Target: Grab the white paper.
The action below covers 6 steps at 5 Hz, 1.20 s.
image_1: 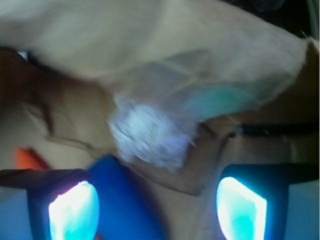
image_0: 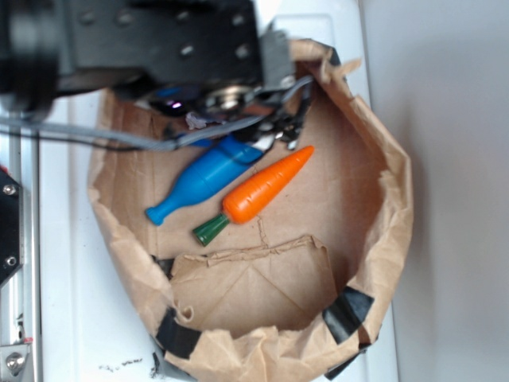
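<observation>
In the wrist view the white paper [image_1: 147, 135] is a crumpled off-white wad lying on the brown bag floor, just ahead of my gripper [image_1: 157, 210] and apart from it. The gripper is open, its two glowing pads [image_1: 74, 210] spread wide with nothing between them except the blue bottle [image_1: 125, 200] below. In the exterior view the gripper [image_0: 282, 131] hangs over the bag's far side and the arm hides the white paper.
A large brown paper bag [image_0: 382, 239] with raised crumpled walls encloses everything. Inside it lie a blue bottle [image_0: 203, 179] and an orange toy carrot [image_0: 266, 191] side by side. A folded bag flap [image_0: 254, 278] lies at the near side.
</observation>
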Tool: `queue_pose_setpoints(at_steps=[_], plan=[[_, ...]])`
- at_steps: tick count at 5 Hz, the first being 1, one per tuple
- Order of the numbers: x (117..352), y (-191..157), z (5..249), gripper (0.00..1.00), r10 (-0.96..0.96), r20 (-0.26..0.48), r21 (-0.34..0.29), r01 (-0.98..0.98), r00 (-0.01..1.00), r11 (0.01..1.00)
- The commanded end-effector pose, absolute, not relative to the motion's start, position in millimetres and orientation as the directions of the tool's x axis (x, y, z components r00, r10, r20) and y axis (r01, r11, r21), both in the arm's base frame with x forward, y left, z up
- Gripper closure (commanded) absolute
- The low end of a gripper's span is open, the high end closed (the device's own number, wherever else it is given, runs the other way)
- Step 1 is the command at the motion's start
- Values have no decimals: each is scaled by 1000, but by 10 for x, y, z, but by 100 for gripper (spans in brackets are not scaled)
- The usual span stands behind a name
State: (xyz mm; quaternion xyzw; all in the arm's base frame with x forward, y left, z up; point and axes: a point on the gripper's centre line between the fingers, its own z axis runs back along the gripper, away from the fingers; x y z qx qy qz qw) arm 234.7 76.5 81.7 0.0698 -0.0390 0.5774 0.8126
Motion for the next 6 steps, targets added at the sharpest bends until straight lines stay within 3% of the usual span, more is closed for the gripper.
queue_pose_setpoints(at_steps=[1, 6], plan=[[2165, 899, 742, 0, 934, 228, 52, -961, 275, 271], [2643, 868, 270, 0, 929, 346, -36, -988, 128, 150]])
